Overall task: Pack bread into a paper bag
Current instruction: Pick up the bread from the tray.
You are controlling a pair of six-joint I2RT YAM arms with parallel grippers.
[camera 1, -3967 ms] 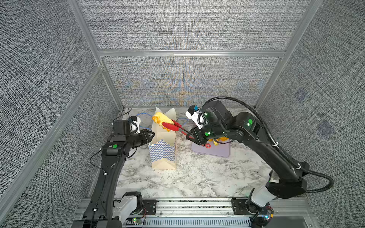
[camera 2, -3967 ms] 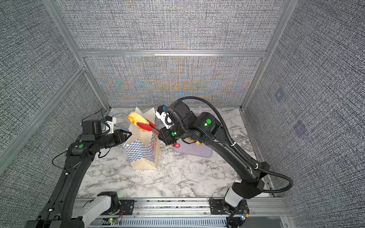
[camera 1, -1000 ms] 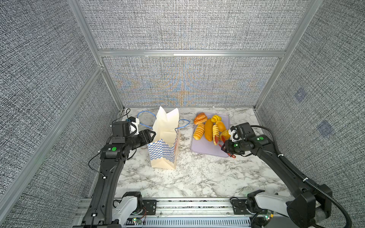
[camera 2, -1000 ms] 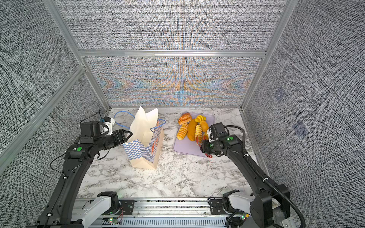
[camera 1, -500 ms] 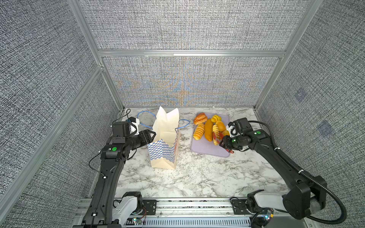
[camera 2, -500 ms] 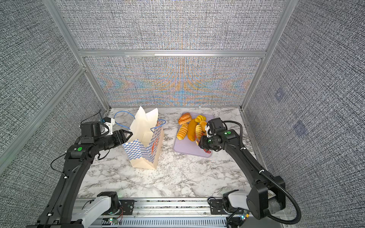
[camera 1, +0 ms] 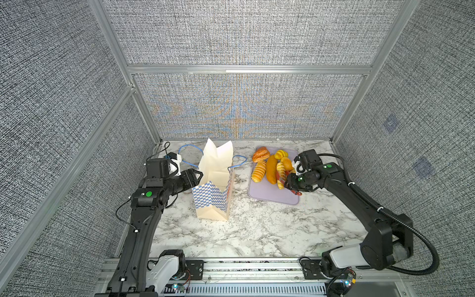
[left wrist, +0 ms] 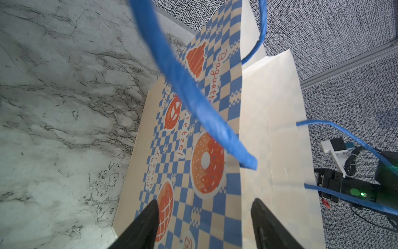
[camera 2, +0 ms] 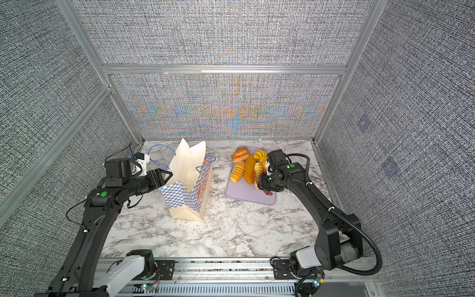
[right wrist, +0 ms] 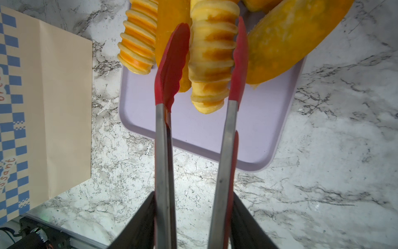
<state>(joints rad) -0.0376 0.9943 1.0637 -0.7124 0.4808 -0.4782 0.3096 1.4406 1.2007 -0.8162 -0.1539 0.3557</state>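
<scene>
The cream paper bag [camera 1: 213,195] [camera 2: 185,195] with a blue checkered band stands open on the marble. My left gripper [camera 1: 196,176] [left wrist: 204,207] is open at its left wall, just under the rim. Several glossy bread pieces lie on the lilac tray [camera 1: 270,196] [right wrist: 204,133]. My right gripper [camera 1: 291,182] [right wrist: 193,196] is shut on metal tongs [right wrist: 163,151]. The tongs' red tips sit on either side of a pale ridged loaf [right wrist: 212,54] [camera 1: 280,172]. A smooth orange loaf [camera 1: 271,168] and a ridged orange one [camera 1: 258,171] lie just left of it.
Blue cord handles [camera 1: 187,149] [left wrist: 193,97] loop out from the bag's rim, one across the left wrist view. A brown roll [camera 1: 261,153] and a yellow roll [camera 1: 281,154] sit at the tray's far end. Mesh walls close in the back and both sides.
The right arm has swung from the tray's near right corner in toward the bread, and the tongs now straddle the ridged loaf, slightly wider. The left arm and bag have not moved.
</scene>
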